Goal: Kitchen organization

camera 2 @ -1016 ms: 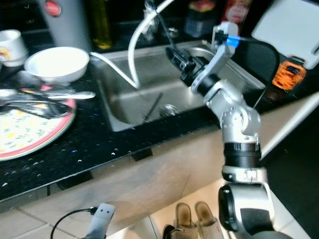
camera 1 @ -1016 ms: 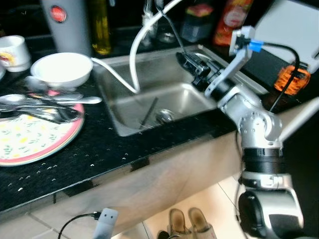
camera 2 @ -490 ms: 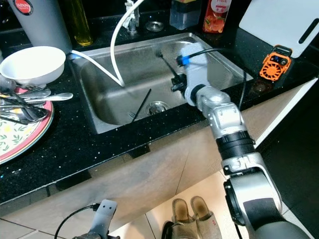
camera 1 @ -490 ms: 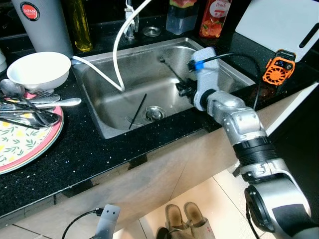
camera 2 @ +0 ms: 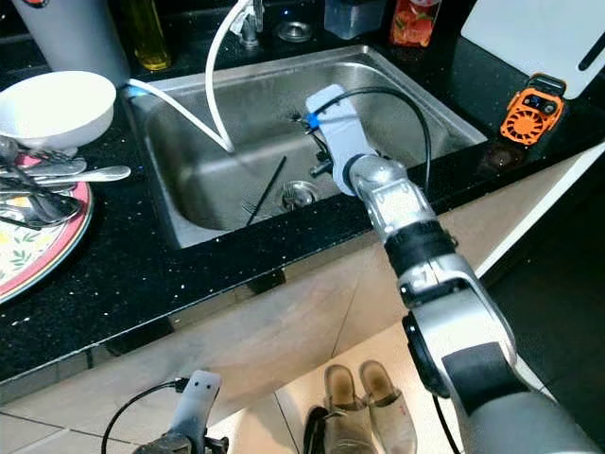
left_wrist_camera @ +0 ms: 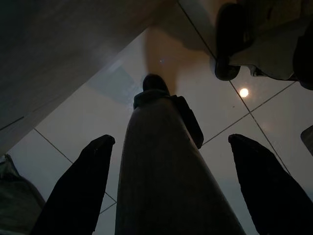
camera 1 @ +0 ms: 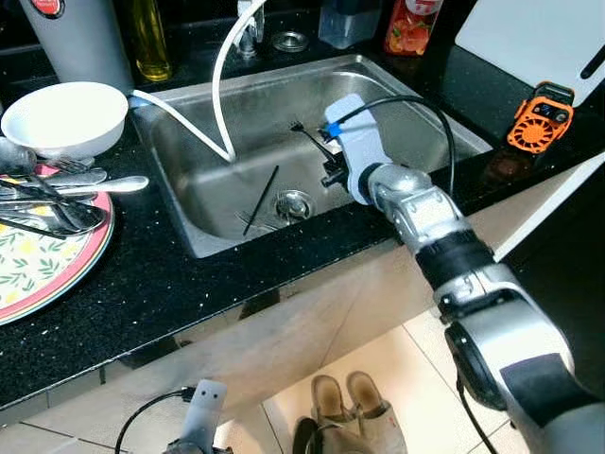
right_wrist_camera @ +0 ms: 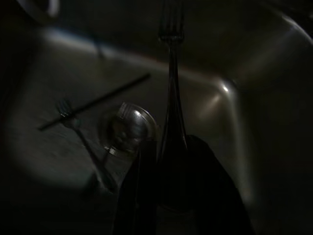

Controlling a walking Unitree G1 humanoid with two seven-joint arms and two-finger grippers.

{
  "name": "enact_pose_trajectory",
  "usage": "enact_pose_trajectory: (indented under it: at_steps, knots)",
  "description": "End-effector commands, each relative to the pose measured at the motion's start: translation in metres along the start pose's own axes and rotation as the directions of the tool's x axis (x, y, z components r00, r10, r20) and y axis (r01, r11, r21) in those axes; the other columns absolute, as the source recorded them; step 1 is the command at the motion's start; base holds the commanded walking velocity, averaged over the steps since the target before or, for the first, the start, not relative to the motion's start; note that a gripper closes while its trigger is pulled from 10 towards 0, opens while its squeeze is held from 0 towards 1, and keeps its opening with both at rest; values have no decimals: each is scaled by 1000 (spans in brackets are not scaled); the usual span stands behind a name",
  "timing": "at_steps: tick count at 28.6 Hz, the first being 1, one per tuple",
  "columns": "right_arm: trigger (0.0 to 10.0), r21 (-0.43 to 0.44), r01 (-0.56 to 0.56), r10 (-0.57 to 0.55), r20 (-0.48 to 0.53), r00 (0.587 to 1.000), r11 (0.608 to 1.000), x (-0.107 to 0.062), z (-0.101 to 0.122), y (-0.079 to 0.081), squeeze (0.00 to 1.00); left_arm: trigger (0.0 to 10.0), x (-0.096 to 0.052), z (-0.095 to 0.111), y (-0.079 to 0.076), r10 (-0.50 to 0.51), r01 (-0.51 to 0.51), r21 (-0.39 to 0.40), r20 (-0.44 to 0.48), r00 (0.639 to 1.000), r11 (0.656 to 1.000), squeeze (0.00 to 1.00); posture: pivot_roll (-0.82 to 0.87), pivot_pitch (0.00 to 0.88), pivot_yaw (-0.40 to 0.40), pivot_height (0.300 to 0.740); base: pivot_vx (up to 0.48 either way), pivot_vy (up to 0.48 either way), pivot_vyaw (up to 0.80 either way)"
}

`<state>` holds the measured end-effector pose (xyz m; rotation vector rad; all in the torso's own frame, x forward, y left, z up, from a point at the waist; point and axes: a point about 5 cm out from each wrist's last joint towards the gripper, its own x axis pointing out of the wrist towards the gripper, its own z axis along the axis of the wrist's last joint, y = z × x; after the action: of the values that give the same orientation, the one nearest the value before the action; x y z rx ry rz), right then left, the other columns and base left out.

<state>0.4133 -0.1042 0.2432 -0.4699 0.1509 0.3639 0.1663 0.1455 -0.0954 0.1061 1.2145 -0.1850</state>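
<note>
My right gripper (right_wrist_camera: 171,147) reaches down into the steel sink (camera 1: 416,113), shut on the handle of a dark fork (right_wrist_camera: 171,73). The fork's tines (camera 1: 298,127) point away from me, toward the back of the basin. It hangs above the drain (camera 1: 294,202). On the sink floor lie a thin black stick (camera 1: 260,199) and another fork (right_wrist_camera: 83,137). Left of the sink, a flowered plate (camera 1: 38,274) carries several spoons and forks (camera 1: 66,189). My left gripper (left_wrist_camera: 171,140) hangs open over the floor tiles.
A white bowl (camera 1: 64,115) and a grey canister (camera 1: 80,38) stand behind the plate. A white hose (camera 1: 222,85) loops into the sink. Bottles line the back edge. An orange tool (camera 1: 539,115) and a white cutting board (camera 1: 539,33) sit right. Shoes (camera 1: 350,416) lie on the floor.
The view has shifted. My right gripper, still holding the fork, has swung from the sink's right side leftward and down toward the drain.
</note>
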Motion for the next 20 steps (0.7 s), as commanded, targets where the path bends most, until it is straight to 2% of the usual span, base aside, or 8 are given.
enact_pose_trajectory:
  at_steps: [1,4,6,7,17,18,19,20]
  knots:
    - [10000,-29,20,-21,-32,999,999,1,-7,-3,0,10000,-3,-71,-15,-51,38,-56,-249,967,998,0,56,237,-84,740,0,0,0]
    - [10000,-23,18,-18,17,1000,1000,2,5,-6,0,10000,-3,-73,-15,-52,38,-60,-253,966,998,0,56,248,-88,740,0,0,0]
    - [10000,-8,6,-5,55,998,1000,1,12,-7,98,10000,-3,-74,-15,-52,38,-61,-255,966,997,0,59,247,-91,740,0,0,0]
    - [10000,50,-10,3,147,989,999,0,29,-9,1000,10000,-3,-74,-16,-54,38,-65,-256,965,997,0,62,244,-94,740,0,0,0]
    - [10000,237,-105,-1,409,913,966,-11,65,-18,1000,10000,-2,-69,-17,-53,37,-70,-243,969,997,0,65,208,-94,740,0,0,0]
    - [10000,278,-188,20,512,859,942,-19,74,-20,51,10000,-2,-67,-17,-52,37,-68,-237,970,997,0,64,189,-94,740,0,0,0]
    - [10000,278,-188,20,512,859,942,-19,74,-20,51,10000,-2,-67,-17,-52,37,-68,-237,970,997,0,64,189,-94,740,0,0,0]
    - [10000,304,-256,32,585,810,918,-25,79,-22,0,10000,-2,-65,-17,-51,36,-67,-231,972,997,0,62,181,-93,740,0,0,0]
